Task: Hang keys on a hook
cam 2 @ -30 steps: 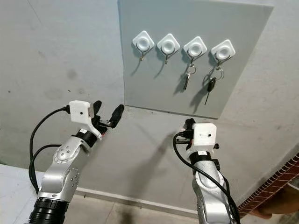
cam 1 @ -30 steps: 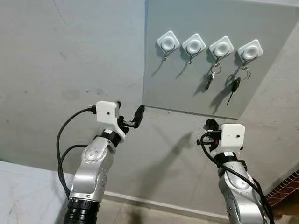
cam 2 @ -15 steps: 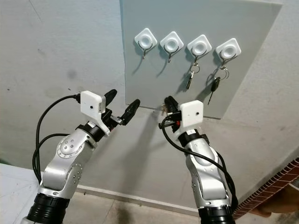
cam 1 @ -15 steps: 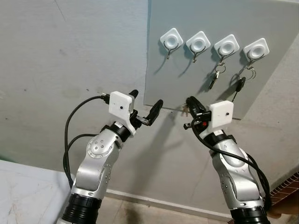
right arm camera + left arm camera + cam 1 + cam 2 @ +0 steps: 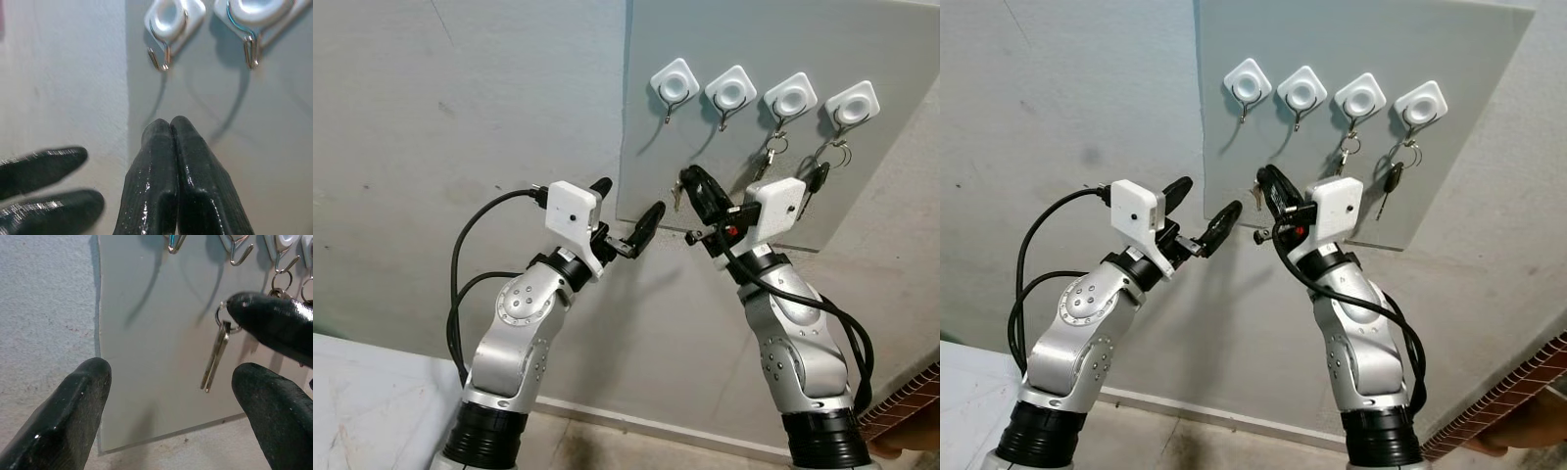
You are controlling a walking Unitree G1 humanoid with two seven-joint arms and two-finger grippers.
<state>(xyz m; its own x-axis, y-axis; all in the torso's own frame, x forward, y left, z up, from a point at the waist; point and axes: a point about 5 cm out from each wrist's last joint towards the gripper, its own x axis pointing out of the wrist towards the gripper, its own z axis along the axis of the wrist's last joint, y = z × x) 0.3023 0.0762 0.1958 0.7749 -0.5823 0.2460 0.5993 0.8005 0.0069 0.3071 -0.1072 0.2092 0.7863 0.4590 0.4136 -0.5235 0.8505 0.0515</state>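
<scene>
Dangling from a ring pinched at the tips of the right gripper [image 5: 688, 179], the keys [image 5: 215, 357] hang in front of the grey board [image 5: 891, 127], below the two bare hooks [image 5: 668, 101] at its left end. Those fingers press tight together. The left gripper [image 5: 626, 211] waits spread wide just beside it, near the board's lower left corner. Two hooks toward the right seem already to carry hung keys [image 5: 759, 164]. Bare wall [image 5: 460, 127] stretches leftward.

No text, label or number can be read — anywhere.
</scene>
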